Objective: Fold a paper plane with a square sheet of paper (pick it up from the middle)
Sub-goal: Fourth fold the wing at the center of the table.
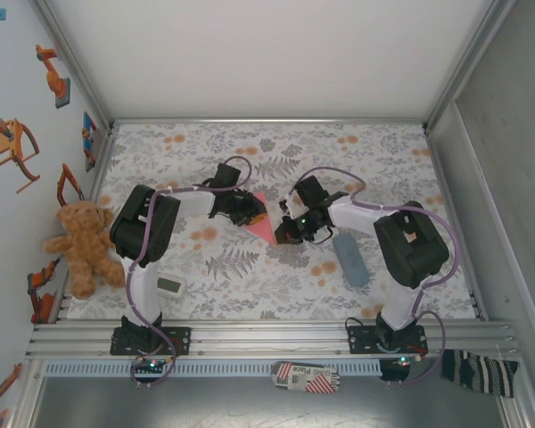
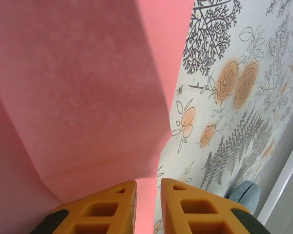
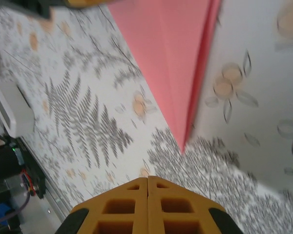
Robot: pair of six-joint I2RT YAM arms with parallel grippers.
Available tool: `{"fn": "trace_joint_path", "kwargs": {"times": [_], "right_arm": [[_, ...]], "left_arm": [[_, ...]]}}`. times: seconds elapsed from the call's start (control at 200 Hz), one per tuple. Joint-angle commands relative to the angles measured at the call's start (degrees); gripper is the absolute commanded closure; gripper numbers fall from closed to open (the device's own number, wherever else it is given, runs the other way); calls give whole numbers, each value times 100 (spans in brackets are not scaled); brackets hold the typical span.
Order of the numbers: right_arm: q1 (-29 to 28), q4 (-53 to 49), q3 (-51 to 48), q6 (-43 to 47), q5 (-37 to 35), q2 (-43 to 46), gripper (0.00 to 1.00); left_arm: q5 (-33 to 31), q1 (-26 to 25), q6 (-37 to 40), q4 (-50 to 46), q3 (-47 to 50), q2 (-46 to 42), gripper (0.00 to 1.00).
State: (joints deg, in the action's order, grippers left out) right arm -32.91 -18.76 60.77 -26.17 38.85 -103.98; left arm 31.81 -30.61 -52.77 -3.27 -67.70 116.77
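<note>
The square sheet of paper is salmon pink and folded into a pointed wedge, its tip aimed at the near side of the floral table. My left gripper is over the paper. In the left wrist view the creased paper runs down between the orange fingers, and that gripper is part open with the jaws slightly apart. My right gripper sits just right of the wedge's tip. In the right wrist view this gripper is shut and empty, a short way back from the paper's point.
A grey-blue pouch lies right of the right gripper. A small white device sits near the left arm's base, and a teddy bear leans at the left edge. Metal rails frame the table.
</note>
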Motion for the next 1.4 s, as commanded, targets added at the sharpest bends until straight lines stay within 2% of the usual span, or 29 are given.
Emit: {"fn": "trace_joint_path", "kwargs": {"times": [0.0,0.346,0.536,0.731,0.936,1.247,1.392], "right_arm": [[-97,282,353,-220,-215,-308,97],[-161,347,766,-289,-519,-968,100],[-160,-72,748,8,-763,-1184,100],[-155,-368,533,212,-945,-1316,100],[-155,-463,542,205,-1005,-1335,100],[-155,-464,532,183,-926,-1395,100],[-155,-461,537,175,-906,-1412,100]], "left_arm": [[-448,48,-53,-684,159,400,78],[-299,46,-125,-541,160,311,78],[-182,58,-59,-482,144,201,78],[-10,87,247,-146,-16,-388,78],[-4,36,387,321,517,-852,83],[-88,-203,522,269,711,-657,88],[150,-226,517,300,532,-463,88]]}}
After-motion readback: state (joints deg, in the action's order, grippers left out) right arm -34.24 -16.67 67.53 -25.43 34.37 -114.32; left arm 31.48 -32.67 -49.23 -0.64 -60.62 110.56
